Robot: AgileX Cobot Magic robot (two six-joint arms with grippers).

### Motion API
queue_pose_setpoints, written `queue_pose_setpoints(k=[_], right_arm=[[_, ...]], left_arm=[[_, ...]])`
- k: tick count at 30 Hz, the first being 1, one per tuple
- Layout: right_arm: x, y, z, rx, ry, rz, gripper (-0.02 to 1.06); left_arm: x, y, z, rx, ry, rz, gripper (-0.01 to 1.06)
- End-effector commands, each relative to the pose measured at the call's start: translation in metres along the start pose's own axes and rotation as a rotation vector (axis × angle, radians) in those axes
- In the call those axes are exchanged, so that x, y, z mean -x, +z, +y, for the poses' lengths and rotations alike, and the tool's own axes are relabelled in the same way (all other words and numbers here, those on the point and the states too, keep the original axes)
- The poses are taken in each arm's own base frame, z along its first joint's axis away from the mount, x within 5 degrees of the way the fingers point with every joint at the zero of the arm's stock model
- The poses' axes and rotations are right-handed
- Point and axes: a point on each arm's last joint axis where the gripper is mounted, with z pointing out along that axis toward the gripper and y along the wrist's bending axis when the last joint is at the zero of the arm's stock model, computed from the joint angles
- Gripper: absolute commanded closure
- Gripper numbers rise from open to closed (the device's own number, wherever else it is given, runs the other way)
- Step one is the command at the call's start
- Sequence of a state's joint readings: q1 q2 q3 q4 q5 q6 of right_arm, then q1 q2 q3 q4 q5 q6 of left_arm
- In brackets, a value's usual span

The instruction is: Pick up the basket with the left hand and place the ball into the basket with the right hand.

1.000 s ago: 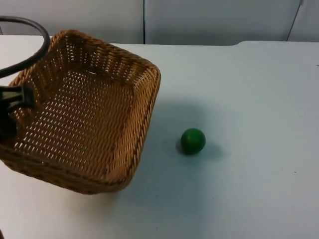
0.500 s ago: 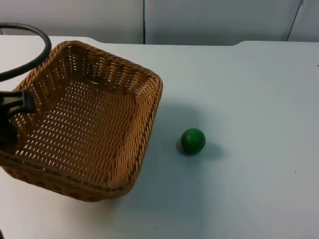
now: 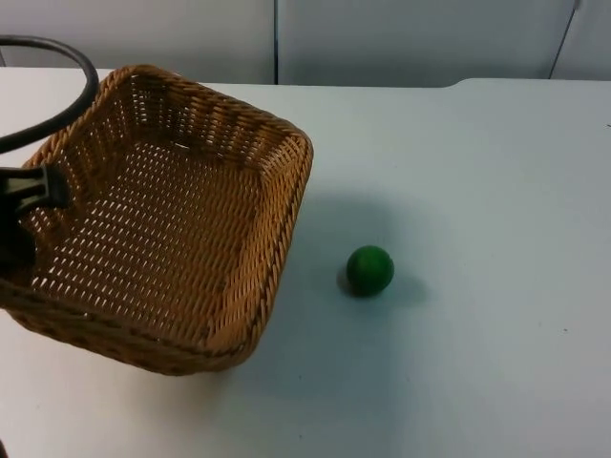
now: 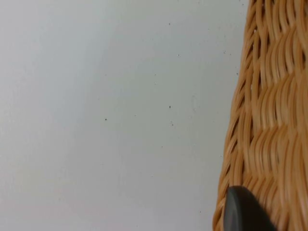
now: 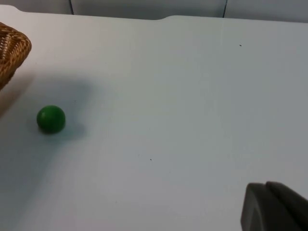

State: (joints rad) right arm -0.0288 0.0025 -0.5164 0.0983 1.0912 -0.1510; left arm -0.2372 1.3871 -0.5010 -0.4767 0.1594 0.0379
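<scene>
Basket (image 3: 162,219): held up by the left gripper over the table's (image 3: 477,382) left side, near the back. Ball (image 3: 369,270): lying on the table right of the basket, apart from it, nearer the middle.

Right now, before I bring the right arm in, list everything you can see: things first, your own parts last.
basket: one, tan wicker, square, at the table's left side, tilted, its left rim at the left gripper; nothing inside.
ball: one, green, resting on the table to the right of the basket, apart from it; also seen in the right wrist view.
table: one, white, running back to the wall.
partition wall: grey, behind the table's far edge.
left gripper: one, black, at the basket's left rim; one fingertip lies against the weave.
right gripper: one, black, waiting over bare table to the right of the ball.
</scene>
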Motion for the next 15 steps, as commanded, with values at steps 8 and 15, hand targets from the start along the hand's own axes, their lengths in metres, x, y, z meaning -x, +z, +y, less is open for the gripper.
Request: queue_pose_setpoints(k=[8, 15], right_arm=[[-0.0005, 0.0008, -0.0005, -0.003, -0.009, -0.004, 1.05], [-0.0005, 0.0008, -0.0005, -0.003, -0.009, -0.004, 1.05]], left_arm=[[0.0046, -0.0033, -0.0027, -0.020, 0.012, -0.055, 1.05], [0.0055, -0.0033, -0.0025, -0.018, 0.017, -0.065, 1.05]])
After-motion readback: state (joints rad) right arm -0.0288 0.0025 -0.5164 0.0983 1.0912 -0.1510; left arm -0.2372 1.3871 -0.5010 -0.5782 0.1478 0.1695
